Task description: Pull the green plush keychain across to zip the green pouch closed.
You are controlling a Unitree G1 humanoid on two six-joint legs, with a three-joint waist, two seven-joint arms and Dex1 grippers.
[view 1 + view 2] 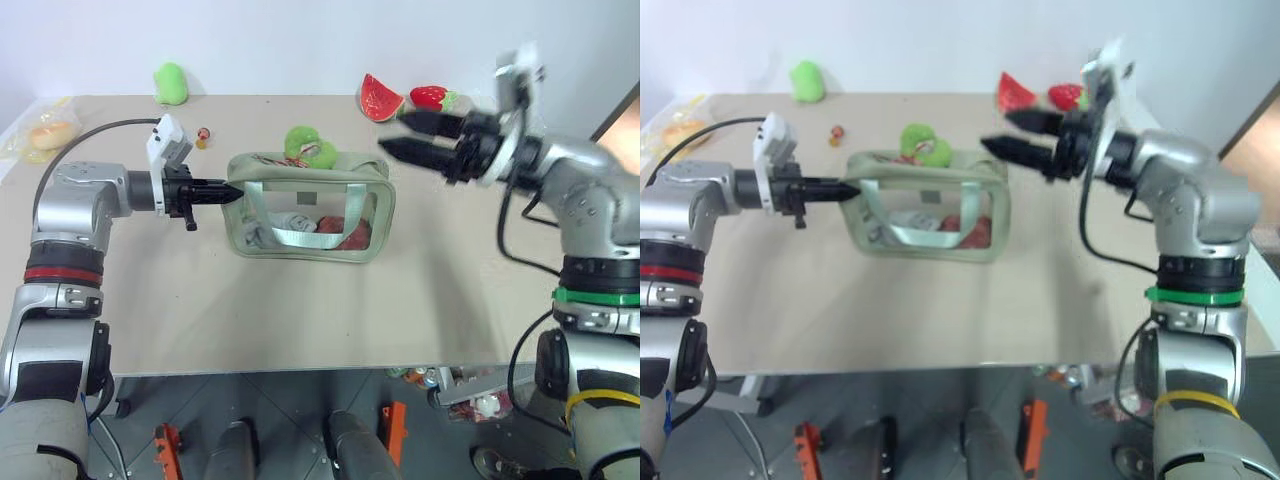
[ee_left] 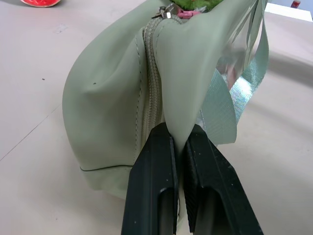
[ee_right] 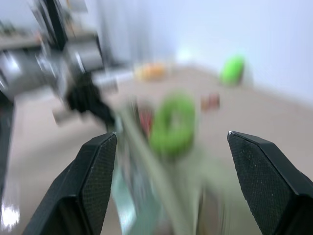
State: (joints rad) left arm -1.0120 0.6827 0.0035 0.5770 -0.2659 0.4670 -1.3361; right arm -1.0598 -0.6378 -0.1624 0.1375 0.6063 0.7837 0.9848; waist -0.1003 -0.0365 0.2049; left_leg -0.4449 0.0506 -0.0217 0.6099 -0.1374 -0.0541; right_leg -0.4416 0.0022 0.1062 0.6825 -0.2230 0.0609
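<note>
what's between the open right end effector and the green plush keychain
The pouch's top and air separate the right end effector from the green plush keychain, seen in the left eye view.

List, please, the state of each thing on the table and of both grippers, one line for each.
green pouch: upright on the table, one end pinched, zipper still partly open.
green plush keychain: lying on top of the pouch, not held.
left gripper: shut on the pouch's end.
right gripper: open, empty, in the air beside the pouch.
loose green plush: lying at the table's far edge.
watermelon slice toy: lying at the far edge.
strawberry toy: lying beside it.
</note>
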